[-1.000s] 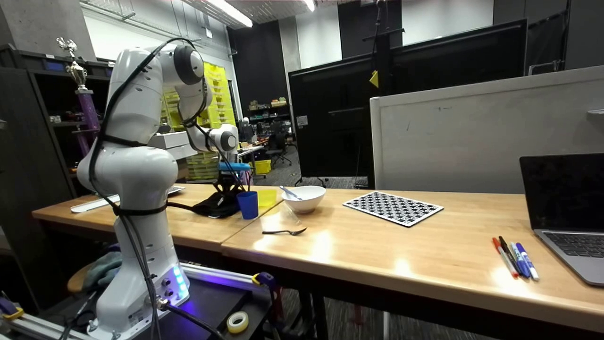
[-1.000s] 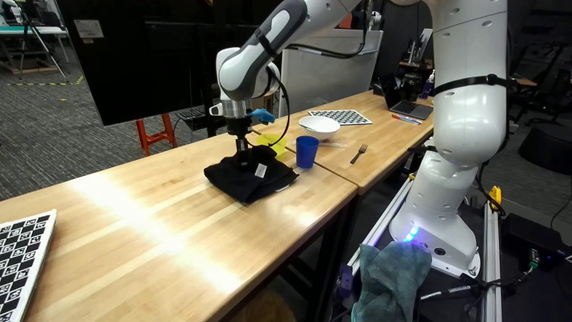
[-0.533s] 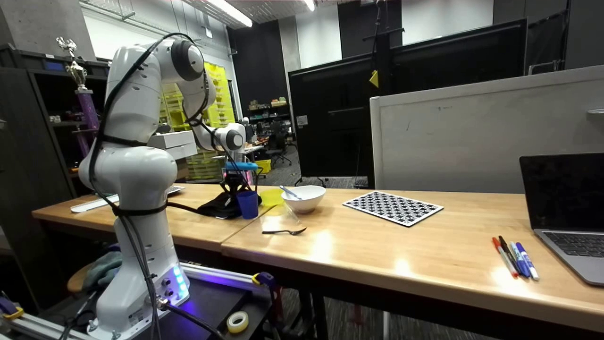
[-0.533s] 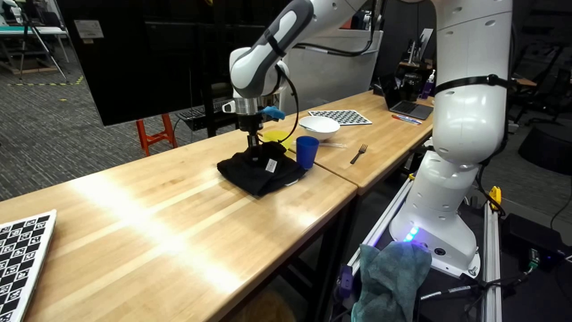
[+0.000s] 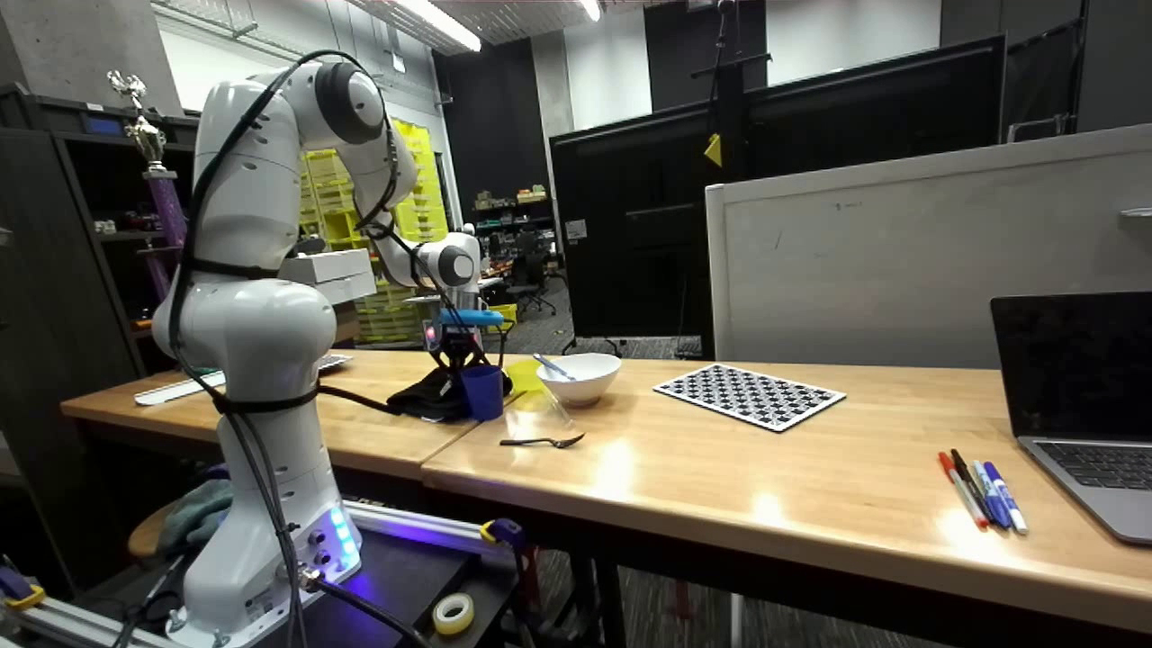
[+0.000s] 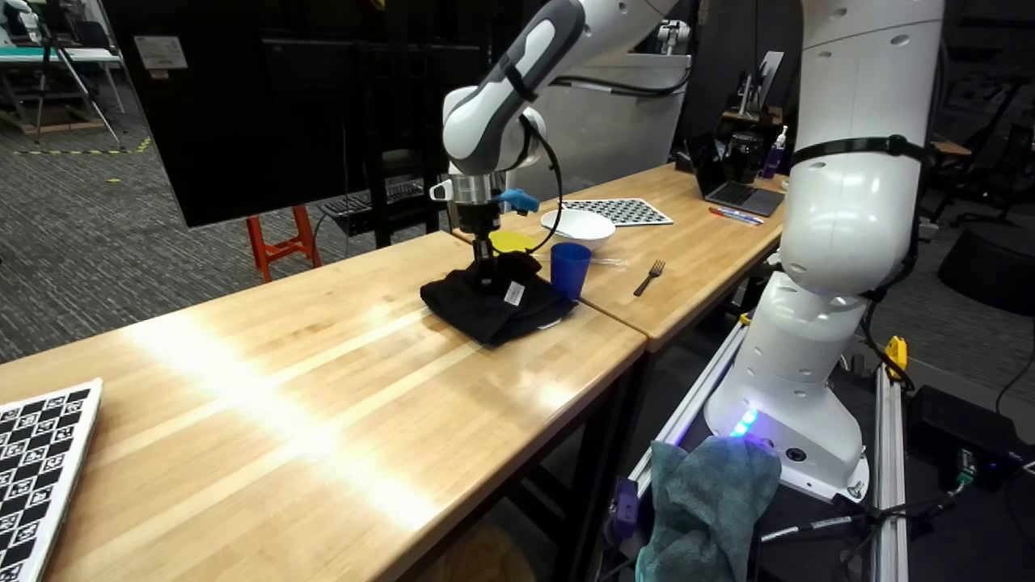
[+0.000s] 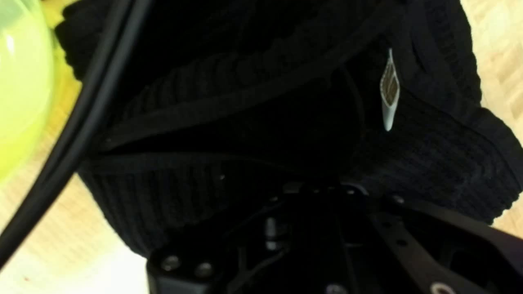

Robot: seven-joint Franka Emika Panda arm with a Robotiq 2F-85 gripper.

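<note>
A folded black cloth (image 6: 485, 321) with a white tag (image 6: 514, 293) lies on the wooden table. My gripper (image 6: 485, 283) points down into it, jaws drawn together on the fabric. In the wrist view the fingertips of the gripper (image 7: 320, 188) are dark against the cloth (image 7: 175, 196), so the pinched part cannot be made out. Right beside the cloth stands an upright blue cup (image 6: 570, 271); in an exterior view this cup (image 5: 484, 398) hides part of the gripper. A translucent yellow bowl (image 7: 24, 81) sits close to the cloth's other edge.
Beyond the cup are a white bowl (image 5: 585, 385) with a blue-handled utensil, a dark fork (image 5: 543, 442) and a clear plastic piece (image 6: 606, 262). Farther off lie a checkered board (image 5: 751, 396), several pens (image 5: 985, 493) and a laptop (image 5: 1071, 369). Another checkered board (image 6: 40, 477) lies opposite.
My gripper and the black cloth have slid together across the table toward the white bowl. The blue cup and yellow bowl have shifted slightly the same way.
</note>
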